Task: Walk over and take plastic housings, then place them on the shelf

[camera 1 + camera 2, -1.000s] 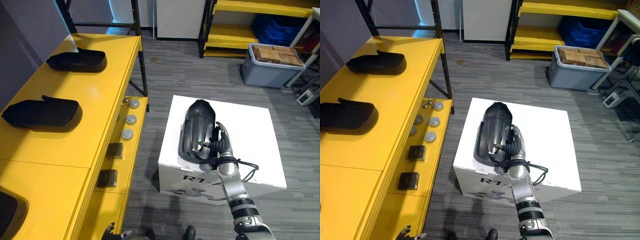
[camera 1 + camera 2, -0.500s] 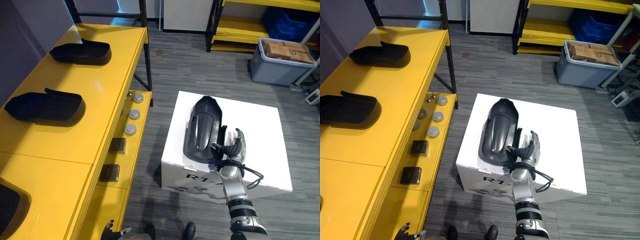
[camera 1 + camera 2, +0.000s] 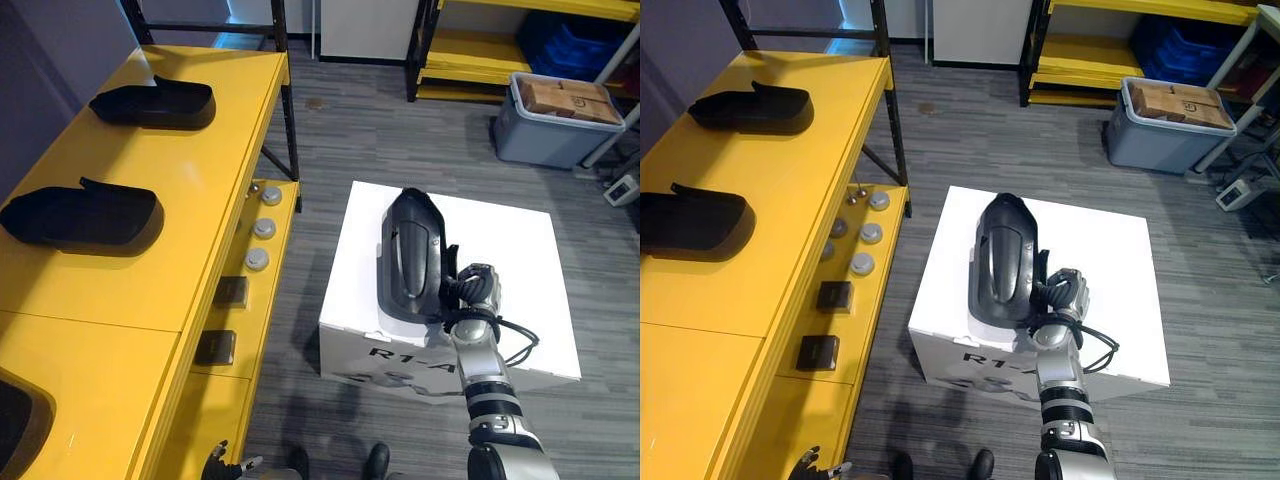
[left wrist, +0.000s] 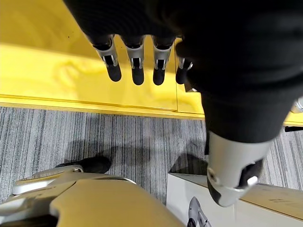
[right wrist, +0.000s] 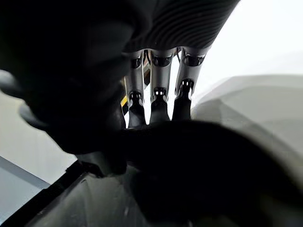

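A black plastic housing [image 3: 410,255] lies lengthwise on a white box [image 3: 510,250] in the eye views. My right hand [image 3: 470,290] is at its near right rim, fingers curled round that edge; in the right wrist view the fingers [image 5: 158,94] reach over the dark rim. To the left stands the yellow shelf [image 3: 190,200]. It carries two more black housings [image 3: 152,103] [image 3: 85,215], and part of a third [image 3: 15,425] shows at the near corner. My left hand [image 4: 137,61] hangs low beside the shelf front, fingers straight and empty.
A lower yellow ledge holds round knobs [image 3: 260,228] and dark blocks [image 3: 228,292]. A black upright post [image 3: 285,110] stands at the shelf's corner. A grey bin with cardboard boxes [image 3: 555,120] and yellow racks [image 3: 470,60] stand at the back. Grey floor lies between box and shelf.
My right hand's fingers have gone from spread beside the housing to curled round its right rim. The housing has turned slightly on the box. The left hand has stayed put.
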{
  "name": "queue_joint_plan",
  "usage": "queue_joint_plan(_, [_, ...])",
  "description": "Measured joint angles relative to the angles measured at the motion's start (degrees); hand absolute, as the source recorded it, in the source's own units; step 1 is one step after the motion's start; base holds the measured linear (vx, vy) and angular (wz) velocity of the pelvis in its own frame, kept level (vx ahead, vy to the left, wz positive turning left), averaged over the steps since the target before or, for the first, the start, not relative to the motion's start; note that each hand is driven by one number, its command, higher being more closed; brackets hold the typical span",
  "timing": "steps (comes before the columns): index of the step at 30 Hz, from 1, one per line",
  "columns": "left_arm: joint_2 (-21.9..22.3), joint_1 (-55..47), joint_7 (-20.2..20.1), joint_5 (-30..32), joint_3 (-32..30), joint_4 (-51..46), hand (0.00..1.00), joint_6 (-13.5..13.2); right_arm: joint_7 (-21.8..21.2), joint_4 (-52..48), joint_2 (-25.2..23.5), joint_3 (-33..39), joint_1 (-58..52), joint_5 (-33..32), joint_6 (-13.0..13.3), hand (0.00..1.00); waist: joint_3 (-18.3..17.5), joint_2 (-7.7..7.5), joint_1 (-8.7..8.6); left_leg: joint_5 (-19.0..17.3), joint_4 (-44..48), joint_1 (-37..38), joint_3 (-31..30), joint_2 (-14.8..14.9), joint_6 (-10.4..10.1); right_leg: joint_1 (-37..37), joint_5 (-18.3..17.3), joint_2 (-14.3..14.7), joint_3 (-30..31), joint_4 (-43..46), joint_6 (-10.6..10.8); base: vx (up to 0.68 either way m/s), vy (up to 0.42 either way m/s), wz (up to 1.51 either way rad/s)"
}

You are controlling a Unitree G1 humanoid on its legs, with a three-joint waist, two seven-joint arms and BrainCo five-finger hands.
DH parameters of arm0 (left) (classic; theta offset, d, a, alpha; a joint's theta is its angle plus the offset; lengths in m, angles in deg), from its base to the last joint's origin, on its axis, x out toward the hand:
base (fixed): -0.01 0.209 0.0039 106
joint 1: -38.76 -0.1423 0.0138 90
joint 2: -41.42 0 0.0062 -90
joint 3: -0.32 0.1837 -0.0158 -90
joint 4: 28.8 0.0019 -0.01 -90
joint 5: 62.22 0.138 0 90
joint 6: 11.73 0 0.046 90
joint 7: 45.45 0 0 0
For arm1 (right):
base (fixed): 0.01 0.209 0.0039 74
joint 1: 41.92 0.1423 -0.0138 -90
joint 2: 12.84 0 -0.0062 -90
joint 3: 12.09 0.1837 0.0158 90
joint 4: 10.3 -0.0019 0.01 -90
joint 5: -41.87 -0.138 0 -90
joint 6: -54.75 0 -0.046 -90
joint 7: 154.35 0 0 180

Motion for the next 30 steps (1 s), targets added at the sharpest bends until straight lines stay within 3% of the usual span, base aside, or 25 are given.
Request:
queue_joint_plan(8, [-0.4, 0.0, -0.3, -0.4, -0.1, -0.1, 0.00, 0.0, -1.0, -1.6, 0.3, -0.8, -0.1, -0.6, 0.1, 1.00, 0.3, -0.65, 0.14, 0.1, 0.0, 0.6, -0.4, -0.2, 0.2, 0.8, 0.0, -0.3, -0.3, 0.0, 0.0, -0.01, -0.008, 0.02])
queue_joint_plan(13, [0.9, -0.6, 0.0, -1.1, -2.8, -2.5, 0.00, 0.0, -0.2, -10.5, 0.3, -0.3, -2.0, -1.9, 0.7, 1.00, 0.3, -0.64, 0.04, 0.3, 0.0, 0.5, -0.7, -0.2, 0.4, 0.8, 0.0, -0.5, -0.6, 0.0, 0.0, -0.02, -0.018, 0.05])
queue_joint_plan(16, [2.0, -1.3, 0.5, -2.3, -3.8, -8.0, 0.00, -0.2, 2.0, -16.4, 0.4, 1.3, -4.3, -3.0, 1.2, 1.00, 0.3, -0.68, -0.08, 0.5, 0.2, -0.1, -1.7, -0.3, 0.5, 0.8, 0.0, -0.7, -1.6, 0.0, 0.0, -0.01, -0.020, 0.15])
queue_joint_plan(21, [7.1, -5.2, 0.6, -4.4, -4.9, -28.2, 0.00, -1.5, 2.7, -28.6, 0.2, 1.1, -8.1, -4.1, 3.2, 1.00, 0.3, -0.65, -0.02, 0.5, 0.7, -0.2, -1.9, -0.3, 0.5, 1.0, -0.1, -0.9, -1.6, 0.0, 0.1, 0.00, -0.003, 0.02])
queue_joint_plan(30, [7.5, -4.3, 0.5, -6.7, 0.0, -49.6, 0.00, -4.7, 2.1, -38.4, -0.9, -5.4, -11.0, -5.1, 7.7, 1.00, 0.0, -0.51, -1.36, 0.4, 1.6, -0.2, -2.2, -0.2, 0.5, 1.7, -0.1, -0.9, -1.9, 0.0, 0.1, -0.02, -0.011, 0.02])
